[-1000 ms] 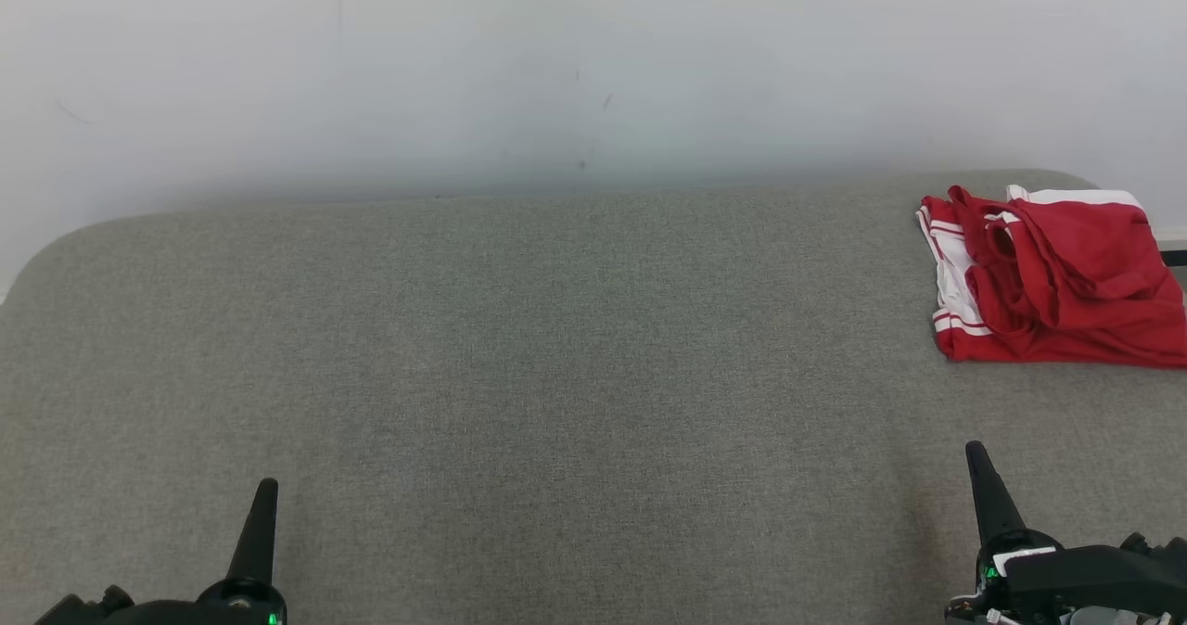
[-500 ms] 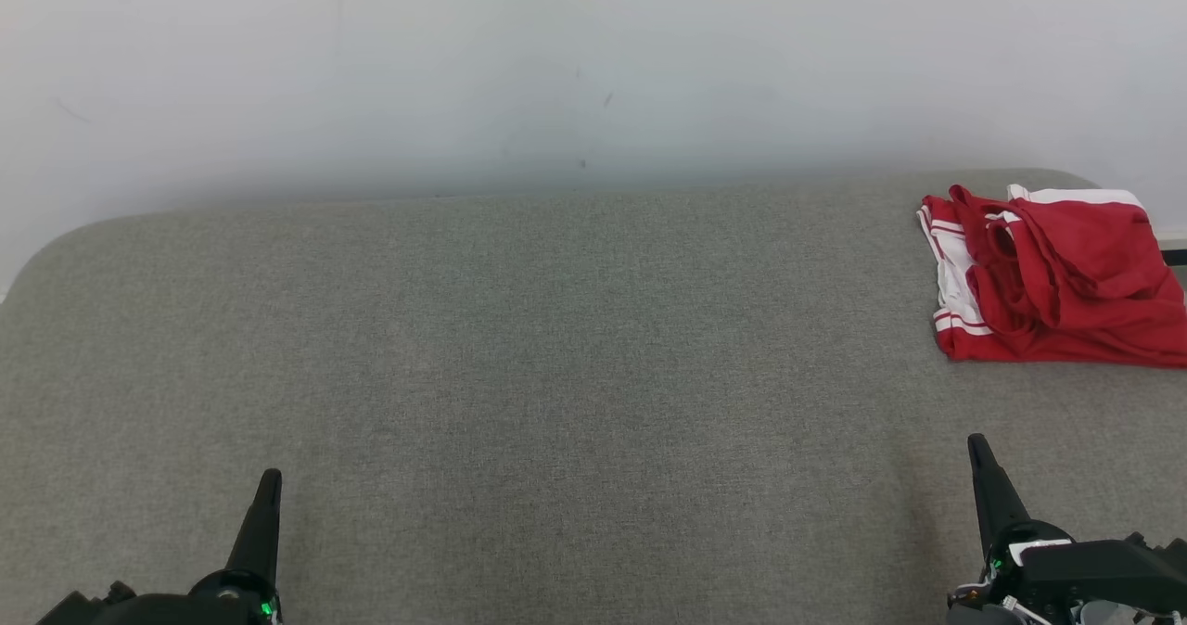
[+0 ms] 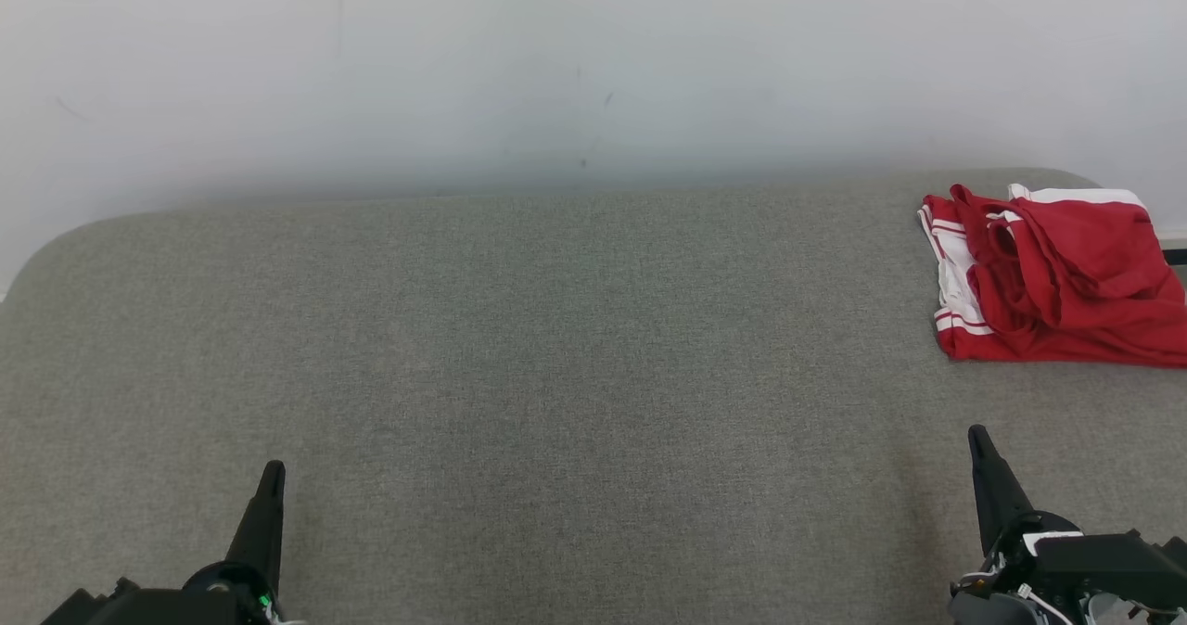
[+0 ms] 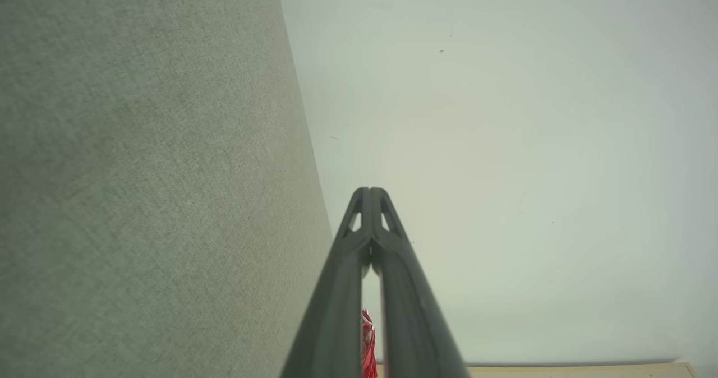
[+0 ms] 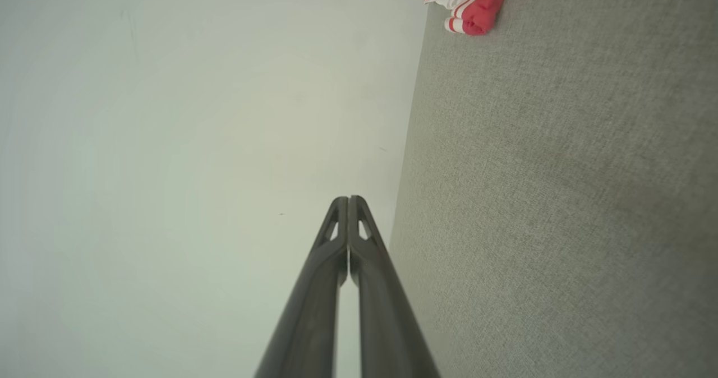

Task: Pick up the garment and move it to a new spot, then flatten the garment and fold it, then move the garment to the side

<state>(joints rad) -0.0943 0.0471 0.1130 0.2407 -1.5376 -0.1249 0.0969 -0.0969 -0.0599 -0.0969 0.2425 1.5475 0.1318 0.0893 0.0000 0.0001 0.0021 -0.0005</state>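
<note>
The garment (image 3: 1057,273) is sitting at the far right of the tabletop (image 3: 556,347), close to the back edge and running off the right side of the head view. It's a soft red knit with white bands and thin red stripes along the folded edge, bunched into a loose, roughly square stack with some rumpled folds on top. From the right wrist view the same rolled, striped edge shows up at the top of the frame, lying on the fabric.

The tabletop is covered in a grey-green woven cloth with a fine heathered texture, matte, with rounded corners at the back. Behind it is a plain pale wall (image 3: 593,69) with a few tiny dark specks.

The left gripper (image 3: 271,477) sits low at the near left, well apart from the garment, its jaws pressed together into one slim dark taper with nothing in them. The right gripper (image 3: 978,441) is at the near right, on the garment's side but with a clear stretch of cloth between them; its jaws are closed tight too and empty. Both look like smooth black plastic with small cut-out windows near the tips.
</note>
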